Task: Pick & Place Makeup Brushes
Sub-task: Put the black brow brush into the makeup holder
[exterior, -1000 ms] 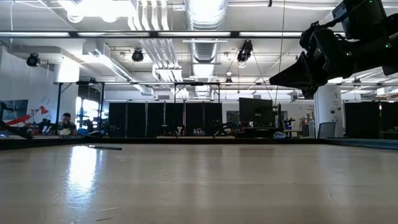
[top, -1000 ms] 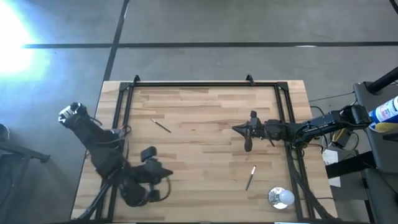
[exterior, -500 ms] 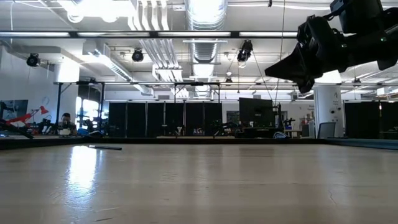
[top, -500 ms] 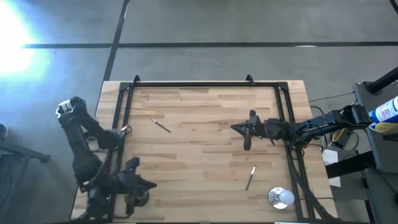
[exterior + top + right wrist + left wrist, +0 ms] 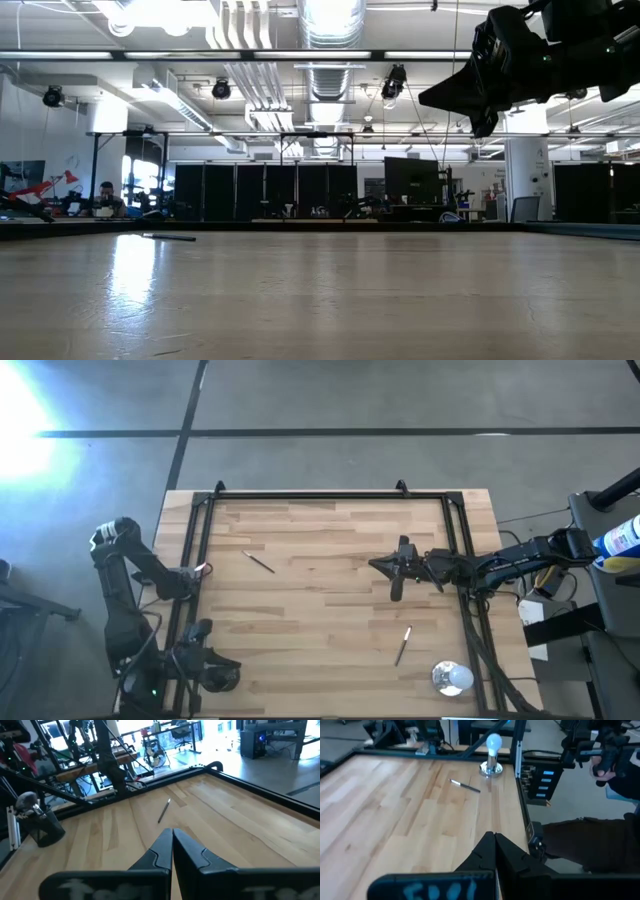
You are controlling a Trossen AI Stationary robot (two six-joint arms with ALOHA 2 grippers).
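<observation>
Makeup brush (image 5: 402, 646) near right gripper (image 5: 384, 565).

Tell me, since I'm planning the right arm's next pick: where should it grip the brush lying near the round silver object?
Probably mid-shaft on the brush, coming straight down with the right gripper turned so its fingers straddle the thin stick, which lies flat on the table with bare wood around.

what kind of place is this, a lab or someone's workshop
Most likely a large robotics lab or open industrial workspace. The low view shows exposed ceiling ducts, long strip lights and rows of workstations behind the wooden table. The right gripper hangs over that black-framed table, and a person sits at a far desk.
</observation>
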